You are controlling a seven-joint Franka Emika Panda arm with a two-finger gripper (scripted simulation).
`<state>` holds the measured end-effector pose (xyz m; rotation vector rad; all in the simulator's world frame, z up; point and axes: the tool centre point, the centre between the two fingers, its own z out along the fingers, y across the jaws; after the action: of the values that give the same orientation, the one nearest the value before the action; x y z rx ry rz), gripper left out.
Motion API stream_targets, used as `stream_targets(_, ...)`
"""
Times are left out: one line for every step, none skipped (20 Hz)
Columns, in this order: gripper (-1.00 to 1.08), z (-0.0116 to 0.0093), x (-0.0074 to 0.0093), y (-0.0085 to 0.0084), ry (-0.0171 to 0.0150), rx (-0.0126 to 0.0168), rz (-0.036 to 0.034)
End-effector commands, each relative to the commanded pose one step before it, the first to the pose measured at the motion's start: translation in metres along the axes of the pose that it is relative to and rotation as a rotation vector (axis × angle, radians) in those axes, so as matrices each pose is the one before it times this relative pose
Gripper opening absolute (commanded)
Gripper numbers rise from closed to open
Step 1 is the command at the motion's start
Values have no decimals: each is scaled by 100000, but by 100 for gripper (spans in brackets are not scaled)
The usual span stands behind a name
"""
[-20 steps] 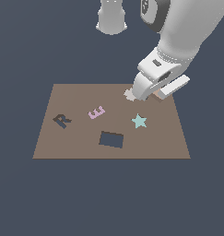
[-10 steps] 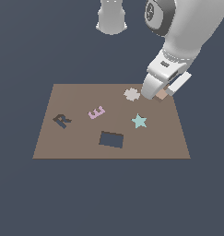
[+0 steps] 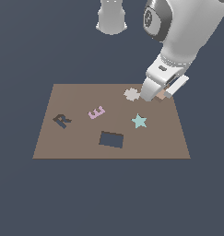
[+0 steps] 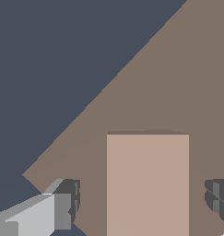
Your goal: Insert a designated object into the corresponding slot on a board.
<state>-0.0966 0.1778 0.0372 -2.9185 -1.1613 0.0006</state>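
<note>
Looking at the exterior view first
Board: the big brown board (image 3: 76, 138) lies flat on a dark floor.
Slot: the slot (image 3: 111, 139) is a dark hole near the front edge of the board. Nothing is in it.
Gripper: the gripper (image 3: 156, 97) is down low at the far corner of the board, on the exterior view's right.
Block: only a small bit of the tan block (image 3: 163, 95) peeks out beside the gripper. It is well apart from the slot.
Other shapes: a pale gear piece (image 3: 131, 94) sits just beside the gripper. A blue star (image 3: 139, 120) is between the gripper and the slot. A pink letter E (image 3: 97, 112) and a dark letter R (image 3: 62, 120) sit more to the exterior view's left.

Looking at the wrist view next
Block: here the block fills the space right under the camera, flat on the brown board near its corner.
Fingers: one finger (image 4: 62, 209) is on one side of the block and the other finger is on the other side.
Tool state: the fingers are spread wide. There is a gap between each finger and the block, so they are around it but not squeezing it.

How far along
Done: the gripper looks lined up over the block.
Left to do: I think almost all of the job. The fingers must close on the block, lift it, carry it past the star to the slot, and push it in.
</note>
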Motion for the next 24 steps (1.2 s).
stream_targets(100,591,-30,-20,-2,-55,-91)
stream_targets(100,104,-8,5,0,0,0)
stream_targets(100,35,-3,2,0,0,0)
stream_targets(-100,0,0,0,0,0,0)
stream_targets(-100,0,0,0,0,0,0)
stream_targets(-100,0,0,0,0,0,0)
stream_targets(-100,0,0,0,0,0,0)
stream_targets(-100,0,0,0,0,0,0)
stream_targets(-100,0,0,0,0,0,0)
stream_targets(-100,0,0,0,0,0,0)
stream_targets(-100,0,0,0,0,0,0)
stream_targets(-100,0,0,0,0,0,0)
stream_targets(-100,0,0,0,0,0,0)
stream_targets(-100,-67,-23,50,7,-94,73)
stream_targets(-100,-7,-4,0,0,0,0)
stream_targets(-100,7,1,4,-7,19,-66)
stream_targets(-100,-3,-16,48,1,-2,-120)
stream_targets(-100,-3,-28,82,0,0,-195)
stream_targets(-100,-4,-36,110,0,0,-285)
stream_targets(-100,-6,-46,141,0,0,-365)
stream_targets(-100,-7,-56,172,0,-1,-448)
stream_targets(-100,-8,-67,205,0,-1,-526)
stream_targets(-100,-9,-77,237,0,-1,-606)
stream_targets(-100,-11,-87,269,0,-1,-687)
